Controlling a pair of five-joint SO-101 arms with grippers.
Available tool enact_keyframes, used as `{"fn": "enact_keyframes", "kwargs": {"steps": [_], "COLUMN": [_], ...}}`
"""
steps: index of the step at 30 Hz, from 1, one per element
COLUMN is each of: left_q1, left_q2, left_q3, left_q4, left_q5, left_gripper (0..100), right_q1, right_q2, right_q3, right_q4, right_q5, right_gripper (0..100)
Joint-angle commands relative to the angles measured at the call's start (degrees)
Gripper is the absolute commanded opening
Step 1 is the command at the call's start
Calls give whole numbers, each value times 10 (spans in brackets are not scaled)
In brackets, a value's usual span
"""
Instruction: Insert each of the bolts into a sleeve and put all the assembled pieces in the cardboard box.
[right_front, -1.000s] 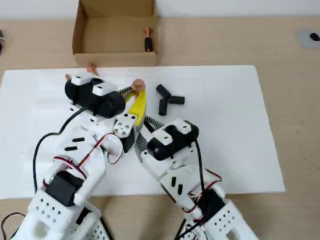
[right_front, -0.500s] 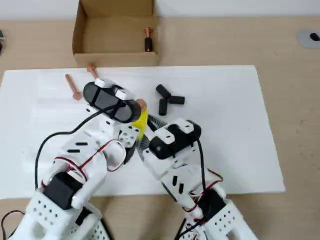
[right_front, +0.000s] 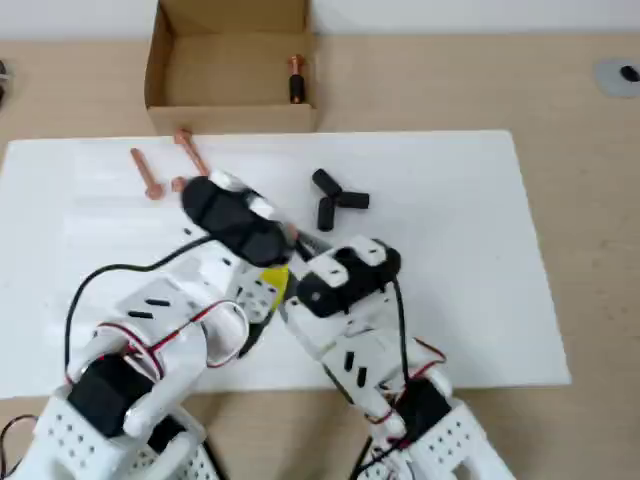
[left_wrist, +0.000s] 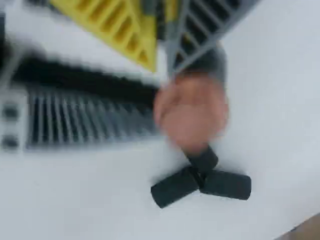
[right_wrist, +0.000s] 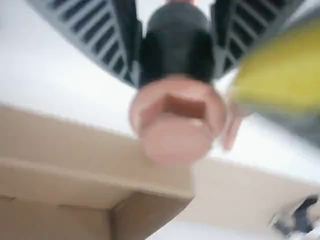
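Sleeve (right_wrist: 175, 30) (w/ bolt (right_wrist: 176, 120)) in right claw (right_wrist: 175, 60).

White arms (right_front: 150, 330) with black motors (right_front: 232, 215), black cables (right_front: 72, 320), ribbed yellow-grey jaws.

Both arms lean inward from their bases, so that their wrists meet in the middle. The left arm (right_front: 160, 310) stretches forward and to the right. Its black wrist (right_front: 235, 215) lies over the front end of the right arm (right_front: 365, 350), whose own wrist (right_front: 345, 272) sits just beside it. The right gripper (right_wrist: 174, 70) is clamped on a black sleeve (right_wrist: 175, 35), one ribbed jaw on either side. The left gripper (left_wrist: 162, 65) sits close against it.
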Motion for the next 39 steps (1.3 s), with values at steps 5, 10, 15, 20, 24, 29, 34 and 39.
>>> {"fn": "enact_keyframes", "kwargs": {"steps": [5, 10, 15, 20, 24, 29, 34, 39], "left_q1": [3, -66, -146, -241, -310, -366, -402, -404], "left_q2": [-3, -4, -4, -4, -4, -5, -39, -122], "left_q3": [-31, -59, -93, -104, -62, -4, 67, 164], "left_q4": [5, 4, 3, 2, -4, -36, -82, -91], "left_q5": [-14, -62, 18, 75, 83, 84, 126, 121], "left_gripper": [10, 47, 86, 84, 83, 82, 82, 82], "right_q1": [5, 22, 29, 30, 46, 71, 74, 84], "right_q2": [-7, -6, -1, 25, 130, 316, 485, 657], "right_q3": [-4, -24, -58, -98, -151, -267, -374, -488], "right_q4": [-4, -4, -6, -53, -87, -142, -193, -244], "right_q5": [-1, -1, 18, 76, 110, 142, 175, 190], "right_gripper": [12, 12, 12, 12, 12, 12, 12, 12]}}
